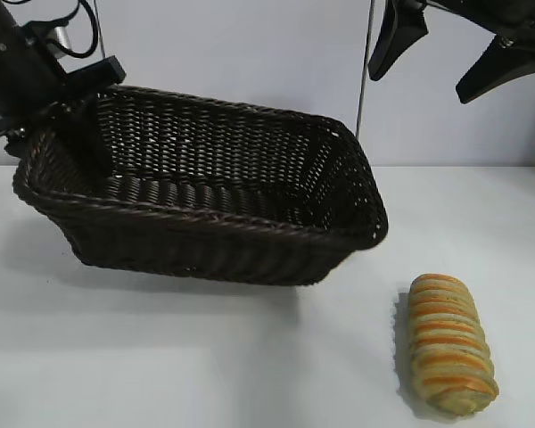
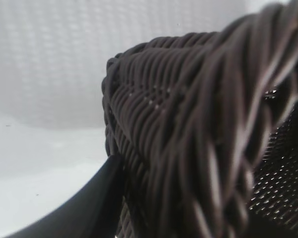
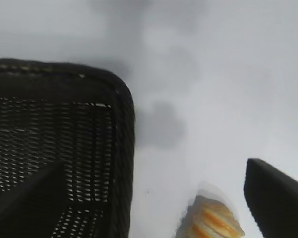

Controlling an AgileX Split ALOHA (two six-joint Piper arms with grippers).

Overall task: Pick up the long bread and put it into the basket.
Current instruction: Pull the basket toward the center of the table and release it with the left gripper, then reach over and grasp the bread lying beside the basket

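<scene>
Exterior view: left pincer (image 1: 61, 125) grips basket (image 1: 250, 241) rim, fingers hidden; right pincer (image 1: 455, 55) gapes.

1. A plain white wall (image 1: 250, 53) fills the upper half of the exterior frame, bare and evenly lit.
2. A white table top (image 1: 160, 357) covers the lower half, meeting the wall along a level line across the middle.
3. A thin dark cable (image 1: 366, 71) hangs straight down before the wall, right of centre.
4. Soft grey shadows lie on the table, at lower left and centre.
</scene>
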